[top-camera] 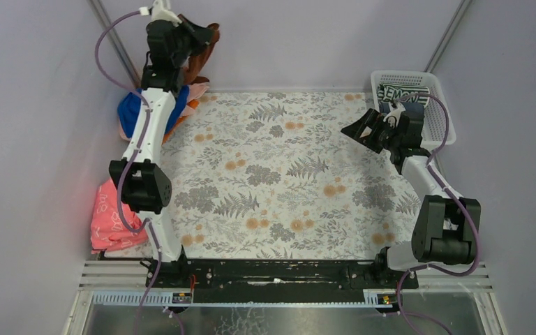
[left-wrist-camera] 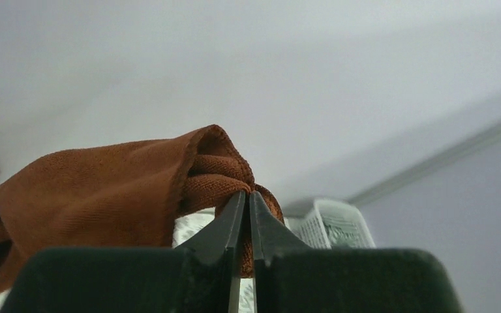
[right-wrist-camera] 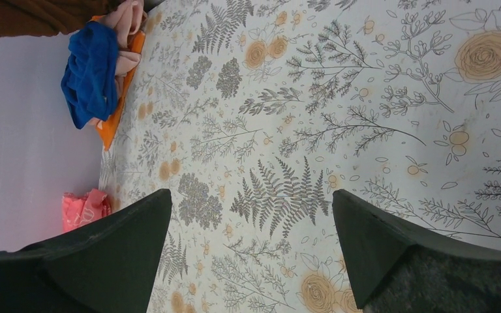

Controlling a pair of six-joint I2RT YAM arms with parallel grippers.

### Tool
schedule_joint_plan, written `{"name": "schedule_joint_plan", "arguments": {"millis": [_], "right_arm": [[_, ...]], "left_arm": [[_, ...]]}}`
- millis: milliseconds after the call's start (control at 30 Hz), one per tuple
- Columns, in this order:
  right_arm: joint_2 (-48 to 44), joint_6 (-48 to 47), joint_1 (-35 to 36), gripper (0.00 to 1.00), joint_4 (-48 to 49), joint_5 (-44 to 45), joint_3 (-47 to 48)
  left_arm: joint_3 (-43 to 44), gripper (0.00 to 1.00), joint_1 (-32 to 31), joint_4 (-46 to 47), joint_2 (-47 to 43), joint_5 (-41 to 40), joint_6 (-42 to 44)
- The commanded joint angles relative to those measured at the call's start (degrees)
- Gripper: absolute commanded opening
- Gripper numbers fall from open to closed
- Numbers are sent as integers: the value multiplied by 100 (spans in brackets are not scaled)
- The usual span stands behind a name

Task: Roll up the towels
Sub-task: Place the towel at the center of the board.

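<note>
My left gripper (top-camera: 206, 38) is raised at the far left corner, shut on a fold of a brown towel (top-camera: 199, 64). In the left wrist view the jaws (left-wrist-camera: 248, 193) pinch the brown towel (left-wrist-camera: 104, 189), which bunches and hangs to the left. Below it on the table lies a heap of towels: royal blue (top-camera: 129, 112), pale pink (top-camera: 197, 91) and orange (top-camera: 192, 106). The right wrist view shows the same blue (right-wrist-camera: 91, 72), pink (right-wrist-camera: 127, 19) and orange (right-wrist-camera: 114, 120) towels. My right gripper (top-camera: 359, 131) hovers open over the table's right side, nothing between its fingers (right-wrist-camera: 251, 192).
A white lattice basket (top-camera: 434, 87) stands at the far right corner with a letter-printed cloth (top-camera: 403, 93) inside. A reddish-pink flat item (top-camera: 108, 216) lies at the table's left edge beside the left arm. Grey walls close in on the left, the back and the right.
</note>
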Motion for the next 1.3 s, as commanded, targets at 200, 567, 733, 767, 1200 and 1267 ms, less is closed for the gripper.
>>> {"name": "schedule_joint_plan", "arguments": {"millis": [200, 567, 733, 767, 1200, 1267], "right_arm": [[-669, -354, 168, 100, -181, 315, 100], [-950, -810, 585, 100, -724, 697, 173], [-990, -1005, 852, 100, -1093, 992, 180], [-981, -1037, 897, 100, -1167, 1038, 166], [-393, -1205, 1164, 92, -2185, 2081, 2], [-259, -1216, 1199, 90, -2215, 2178, -12]], "left_arm": [[163, 4, -1994, -1035, -1275, 1148, 1358], [-3292, 31, -2468, -2113, -3725, -468, 2129], [-4774, 48, -2469, -2533, -4334, -1631, 1741], [-4973, 51, -2473, -2533, -4345, -1496, 1571], [-5507, 68, -3974, -1503, -2446, -573, 824], [-5301, 69, -4318, -1466, -2054, -686, 833]]}}
